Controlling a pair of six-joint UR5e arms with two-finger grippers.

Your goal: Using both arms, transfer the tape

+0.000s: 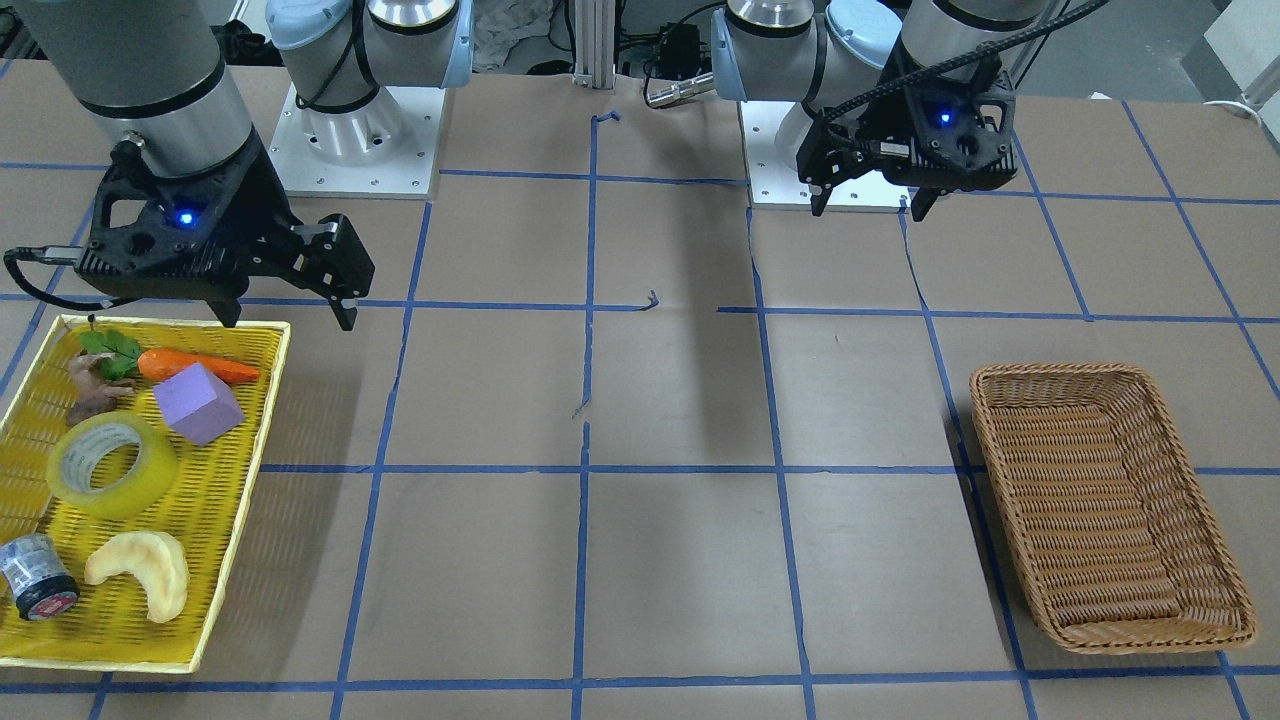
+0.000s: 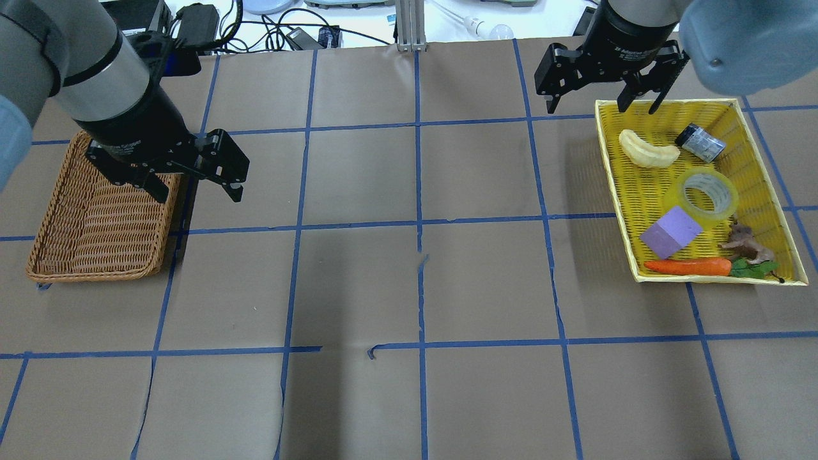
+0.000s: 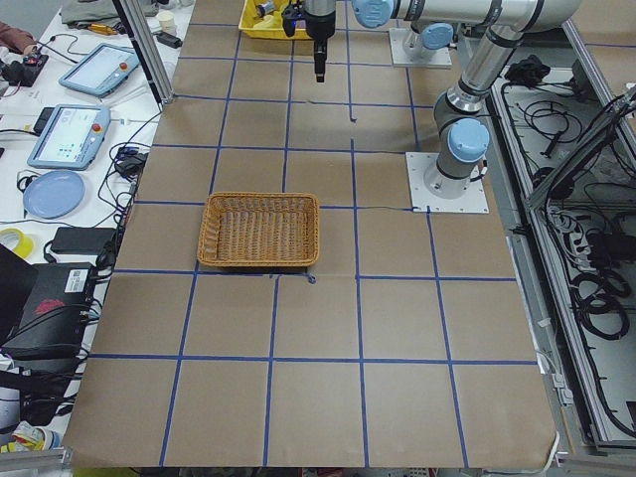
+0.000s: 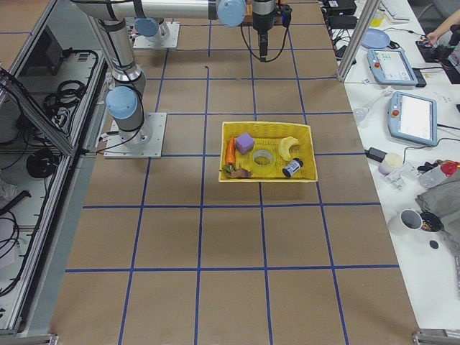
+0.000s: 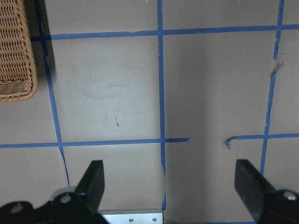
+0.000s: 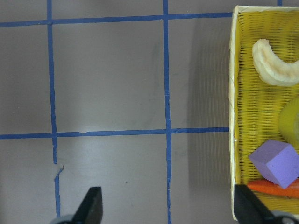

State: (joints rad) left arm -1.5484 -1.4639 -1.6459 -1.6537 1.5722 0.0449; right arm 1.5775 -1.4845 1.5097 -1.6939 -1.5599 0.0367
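The tape (image 1: 150, 478), a translucent yellow roll with a pale core, lies flat in the yellow tray (image 1: 262, 420). It also shows in the overhead view (image 2: 730, 203), and its edge shows in the right wrist view (image 6: 292, 116). My right gripper (image 1: 288, 316) hangs open and empty above the table by the tray's inner edge, apart from the tape; it also shows in the overhead (image 2: 601, 105) and right wrist (image 6: 170, 207) views. My left gripper (image 2: 198, 191) is open and empty, raised beside the wicker basket (image 2: 96, 223); the left wrist view (image 5: 170, 186) shows bare table under it.
The tray also holds a purple cube (image 1: 198, 402), a carrot (image 1: 200, 366), a banana-shaped piece (image 1: 145, 570), a silver-wrapped cylinder with a red rim (image 1: 35, 578) and a brown figure (image 1: 92, 392). Blue tape lines grid the brown table.
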